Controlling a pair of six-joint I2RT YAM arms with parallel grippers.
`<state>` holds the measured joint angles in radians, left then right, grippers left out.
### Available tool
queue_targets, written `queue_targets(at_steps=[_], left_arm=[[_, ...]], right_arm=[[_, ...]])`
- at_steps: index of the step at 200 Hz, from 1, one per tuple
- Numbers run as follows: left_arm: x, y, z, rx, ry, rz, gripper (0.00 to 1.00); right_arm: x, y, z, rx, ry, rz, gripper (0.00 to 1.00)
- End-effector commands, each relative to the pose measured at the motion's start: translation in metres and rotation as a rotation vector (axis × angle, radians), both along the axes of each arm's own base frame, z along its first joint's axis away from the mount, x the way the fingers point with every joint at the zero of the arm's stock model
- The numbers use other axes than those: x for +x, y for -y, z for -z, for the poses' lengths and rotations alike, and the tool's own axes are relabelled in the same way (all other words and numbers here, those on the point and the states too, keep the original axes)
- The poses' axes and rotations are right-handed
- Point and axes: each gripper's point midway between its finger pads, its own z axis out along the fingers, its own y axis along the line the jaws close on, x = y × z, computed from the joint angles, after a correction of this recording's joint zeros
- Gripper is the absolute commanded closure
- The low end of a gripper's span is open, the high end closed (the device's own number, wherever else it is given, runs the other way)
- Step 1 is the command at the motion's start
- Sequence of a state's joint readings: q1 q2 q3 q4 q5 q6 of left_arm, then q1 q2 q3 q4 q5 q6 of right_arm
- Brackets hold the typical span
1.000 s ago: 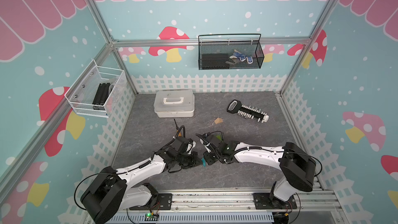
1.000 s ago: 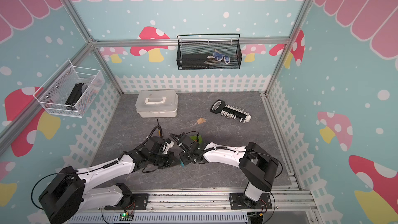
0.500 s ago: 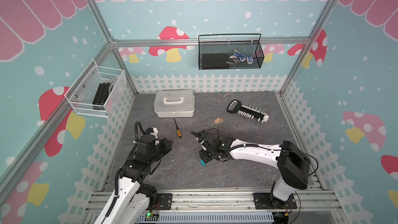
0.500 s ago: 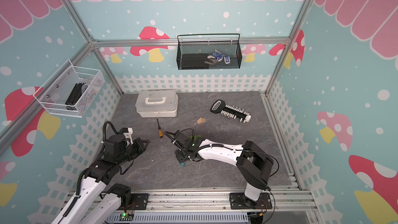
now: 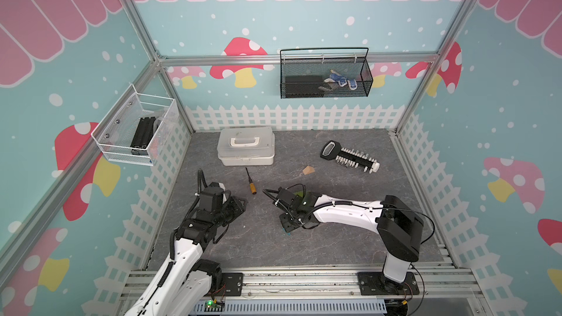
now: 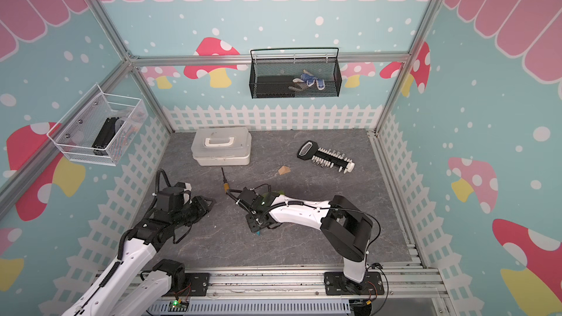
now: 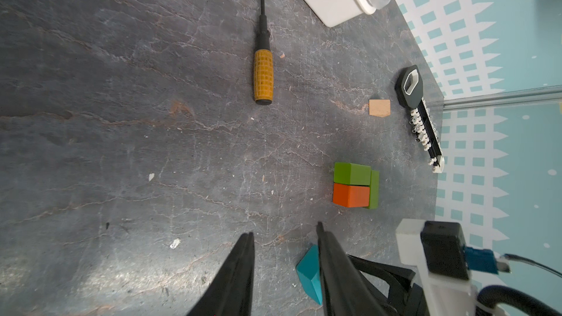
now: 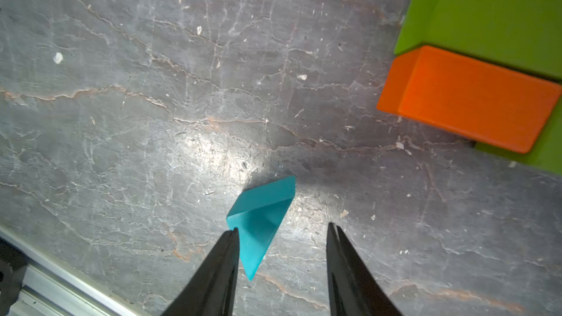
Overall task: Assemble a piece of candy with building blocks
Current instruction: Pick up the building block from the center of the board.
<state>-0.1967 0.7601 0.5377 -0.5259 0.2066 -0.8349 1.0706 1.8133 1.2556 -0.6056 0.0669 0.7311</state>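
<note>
**Reference item:** white lidded plastic case (image 5: 245, 150) at the back of the grey stone-pattern mat (image 5: 334, 244). All positions are given from it.

1. Right arm (image 5: 343, 212): reaches across forward and right of the case, covering the assembly in both top views.
2. Left gripper (image 7: 284, 229): forward and left of the case, jaws apart, empty. Judged to be parked aside so the working area is free.
3. Right gripper (image 8: 282, 227): jaws part-way apart, gripping nothing. One fingertip touches the teal triangular wooden prism (image 8: 261, 220); the opposite one stands clear.
4. Black-and-white bit holder (image 5: 349, 156): right of the case, near the back fence. No obstruction.
5. Yellow-handled screwdriver (image 5: 251, 185): just forward of the case, apart from the blocks. No obstruction.
6. Candy body: one lime-green wooden cuboid (image 7: 351, 173), a second lime-green cuboid (image 7: 374, 189) and an orange wooden cuboid (image 7: 351, 196). They sit forward-right of the case with faces pressed together, in my judgement a finished centre.
7. Teal prism: further forward than the body, near but not touching it. It lies on the mat and is not yet seated at an end.
8. Plain tan wooden triangular prism (image 5: 307, 170): between case and bit holder, slightly forward, well apart from the body. Unplaced.
</note>
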Motion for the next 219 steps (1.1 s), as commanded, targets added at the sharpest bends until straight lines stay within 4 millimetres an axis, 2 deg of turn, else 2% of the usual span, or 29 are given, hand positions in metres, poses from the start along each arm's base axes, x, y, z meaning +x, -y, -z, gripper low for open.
queue_targets(at_steps=[1,57,87,89,93,167,219], left_arm=[[0.000,0.000,0.003,-0.015,-0.002,-0.007,0.61],[-0.003,-0.002,0.010,-0.021,-0.018,-0.019,0.59],[-0.004,-0.001,0.013,-0.021,-0.026,-0.016,0.59],[-0.004,-0.001,0.013,-0.021,-0.024,-0.015,0.59],[-0.004,-0.001,0.014,-0.021,-0.027,-0.016,0.59],[-0.004,0.000,0.021,-0.025,-0.045,-0.010,0.59],[-0.005,0.000,0.023,-0.026,-0.048,-0.009,0.59]], right_arm=[[-0.001,-0.008,-0.002,0.006,-0.012,0.023,0.53],[-0.001,-0.014,0.007,-0.005,-0.040,0.075,0.53],[0.001,-0.013,0.002,-0.021,-0.031,0.092,0.53],[0.001,-0.012,0.011,-0.043,-0.041,0.094,0.53],[0.000,-0.012,0.014,-0.052,-0.043,0.093,0.53],[-0.002,-0.010,0.019,-0.084,-0.051,0.104,0.53],[-0.004,-0.011,0.022,-0.086,-0.065,0.103,0.58]])
